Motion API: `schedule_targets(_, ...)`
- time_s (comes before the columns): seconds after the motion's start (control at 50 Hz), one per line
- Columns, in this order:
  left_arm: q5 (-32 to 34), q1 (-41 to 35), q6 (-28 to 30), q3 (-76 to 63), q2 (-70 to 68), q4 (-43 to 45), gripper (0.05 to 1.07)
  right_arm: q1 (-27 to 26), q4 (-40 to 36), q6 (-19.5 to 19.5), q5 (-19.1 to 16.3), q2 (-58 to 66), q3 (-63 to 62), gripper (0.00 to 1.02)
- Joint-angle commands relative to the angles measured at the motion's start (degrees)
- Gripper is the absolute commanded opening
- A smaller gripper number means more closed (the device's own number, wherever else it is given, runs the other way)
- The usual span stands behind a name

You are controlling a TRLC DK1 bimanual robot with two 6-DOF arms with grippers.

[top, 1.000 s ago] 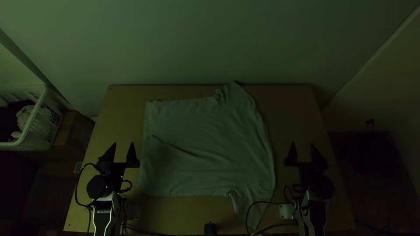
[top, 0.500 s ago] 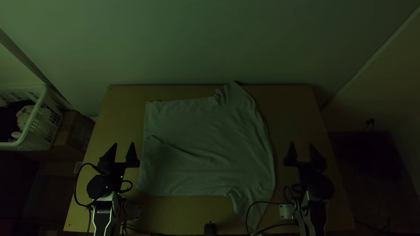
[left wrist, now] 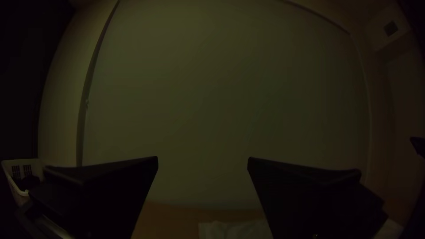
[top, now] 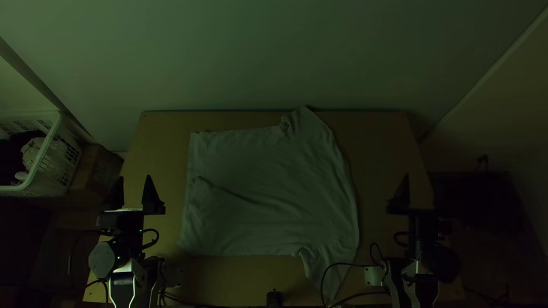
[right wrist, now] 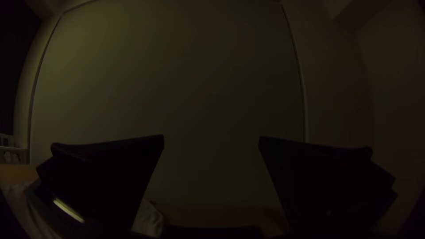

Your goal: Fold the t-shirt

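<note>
Top view | t-shirt [top: 268, 182] on wooden table [top: 377, 137] | basket [top: 47, 142] near | wall [top: 274, 57] beyond

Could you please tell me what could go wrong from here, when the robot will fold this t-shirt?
A black cable seems to cross the t-shirt's near corner, so folding might snag or drag it. The far corner reaches the edge of the table and may slip over. The diagonal crease on the left side could get folded in.
</note>
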Motion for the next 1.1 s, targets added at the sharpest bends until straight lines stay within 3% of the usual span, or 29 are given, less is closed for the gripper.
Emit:
schedule_targets(0.0,0.0,0.3,0.6,5.3,5.5,1.4,1.03,0.1,1.8,-1.6,0.5,6.4,6.3,0.98)
schedule_targets(0.6,-0.1,0.6,-0.2,30.2,38.9,7.6,1.03,0.4,1.8,-1.1,0.5,45.0,36.2,0.98)
schedule_targets(0.86,-3.8,-1.5,-0.5,40.5,51.9,8.5,1.03,3.1,0.7,0.0,0.8,58.1,47.7,0.98)
schedule_targets(1.08,-6.0,-2.6,-0.5,48.2,61.4,7.7,1.03,6.0,-4.6,0.0,0.8,69.0,58.7,0.98)
